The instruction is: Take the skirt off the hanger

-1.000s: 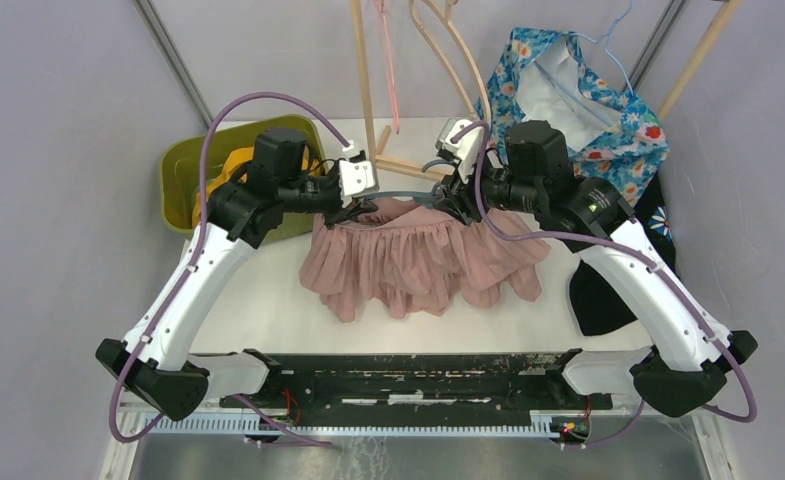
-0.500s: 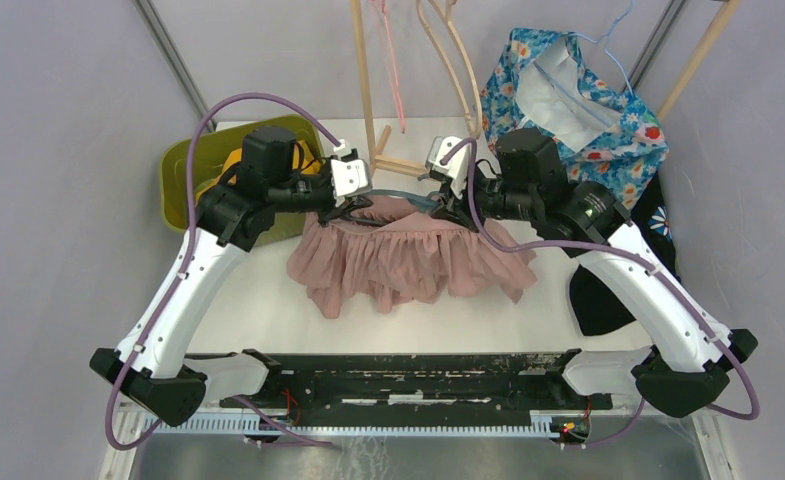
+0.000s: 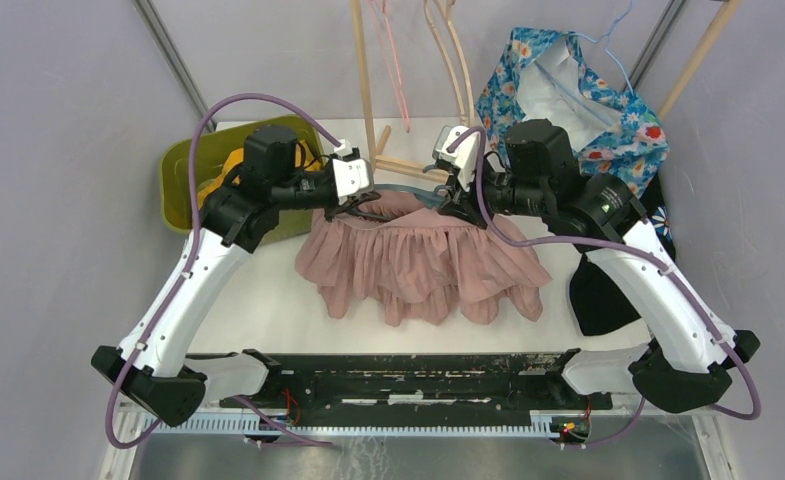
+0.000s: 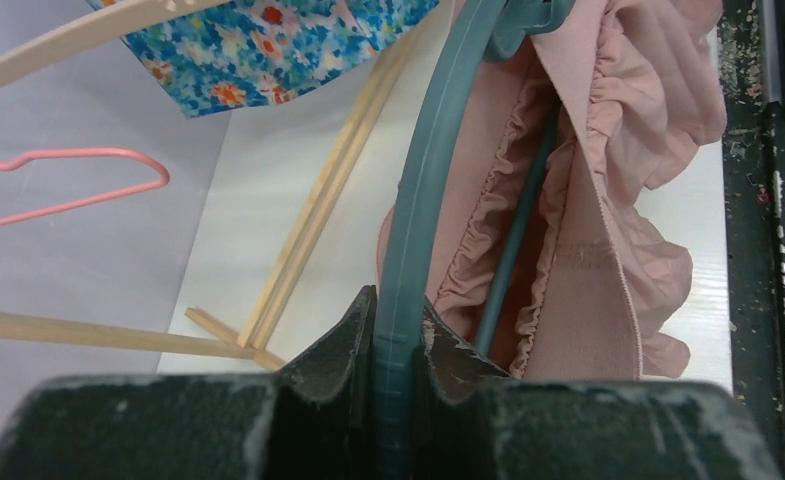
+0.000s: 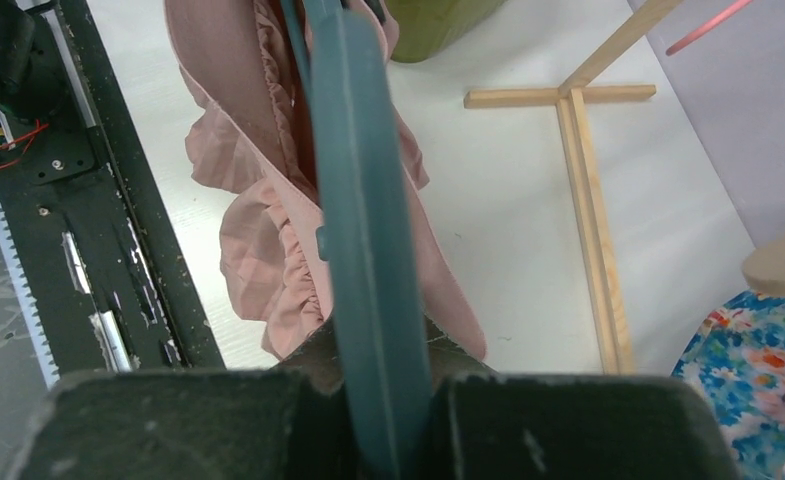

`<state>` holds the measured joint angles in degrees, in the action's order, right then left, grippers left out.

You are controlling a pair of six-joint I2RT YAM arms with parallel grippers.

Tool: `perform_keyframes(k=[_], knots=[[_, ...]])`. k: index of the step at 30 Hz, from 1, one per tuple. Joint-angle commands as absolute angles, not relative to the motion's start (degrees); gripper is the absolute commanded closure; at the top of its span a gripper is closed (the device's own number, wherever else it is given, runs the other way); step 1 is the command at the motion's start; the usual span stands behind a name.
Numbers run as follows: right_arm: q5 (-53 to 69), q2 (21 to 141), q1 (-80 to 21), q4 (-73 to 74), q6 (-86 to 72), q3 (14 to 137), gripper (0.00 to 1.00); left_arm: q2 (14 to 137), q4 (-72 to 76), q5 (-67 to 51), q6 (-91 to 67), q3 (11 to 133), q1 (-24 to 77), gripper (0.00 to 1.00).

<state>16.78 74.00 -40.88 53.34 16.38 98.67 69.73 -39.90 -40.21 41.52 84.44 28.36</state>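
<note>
Now both my hands hold the same thing. A second ago my right gripper (image 5: 376, 350) was half apart. It has since snapped together and is clamped tight on the right end of the blue-green hanger (image 5: 363, 200). My left gripper (image 4: 400, 325) is pinched on the left end of it, just like before.

The pink skirt (image 3: 423, 265) hangs from the hanger over the middle of the worktop (image 3: 268, 300). Its top is near the far edge and its frills point to the near edge. It slid a little to the left with the hanger and then came back to the right. The green bin (image 3: 183, 180) sits by the far left corner, next to my left arm.

The skirt is not off yet. Its stretchy top is still wrapped round the hanger bar, and I can see this from both wrists.

I think the new grip helps, because the hanger cannot wiggle away now. I guess one hand must soon let go and tug the stretchy top off one end
</note>
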Motion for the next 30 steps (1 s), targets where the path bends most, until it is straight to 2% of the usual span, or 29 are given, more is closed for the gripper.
perform_keyframes(k=[1, 7, 12, 13, 14, 19, 20, 24, 30], knots=[[8.4, 73.67, -39.09, 49.23, 10.78, 106.39, 0.99, 68.74, -33.18, -41.56, 38.21, 82.84, 28.63, 0.97], [5.95, 71.33, -39.04, 49.14, 11.58, 102.44, 0.99, 64.55, -22.5, -38.3, 32.95, 82.82, 28.57, 0.95], [6.95, 71.82, -39.04, 49.15, 11.24, 103.0, 0.99, 61.9, -10.12, -35.94, 28.35, 81.7, 28.57, 0.74], [7.09, 71.95, -39.04, 49.2, 11.39, 103.41, 0.99, 62.33, -10.11, -35.08, 28.31, 82.23, 28.61, 0.49], [7.22, 71.98, -39.09, 49.3, 11.54, 103.86, 0.99, 62.94, -10.47, -34.28, 28.15, 82.85, 28.65, 0.4], [7.8, 71.78, -39.05, 49.5, 11.21, 104.05, 0.99, 63.99, -10.63, -33.0, 26.98, 83.83, 28.56, 0.21], [7.82, 71.69, -39.07, 49.43, 11.17, 103.93, 0.99, 63.98, -9.77, -33.53, 26.3, 83.63, 28.61, 0.08], [8.45, 71.59, -39.05, 49.2, 10.73, 104.71, 0.99, 64.29, -9.3, -32.36, 26.73, 82.72, 28.59, 0.05], [7.84, 69.9, -39.09, 51.16, 11.35, 105.71, 0.99, 64.57, -10.96, -23.0, 31.58, 77.75, 28.42, 0.05]])
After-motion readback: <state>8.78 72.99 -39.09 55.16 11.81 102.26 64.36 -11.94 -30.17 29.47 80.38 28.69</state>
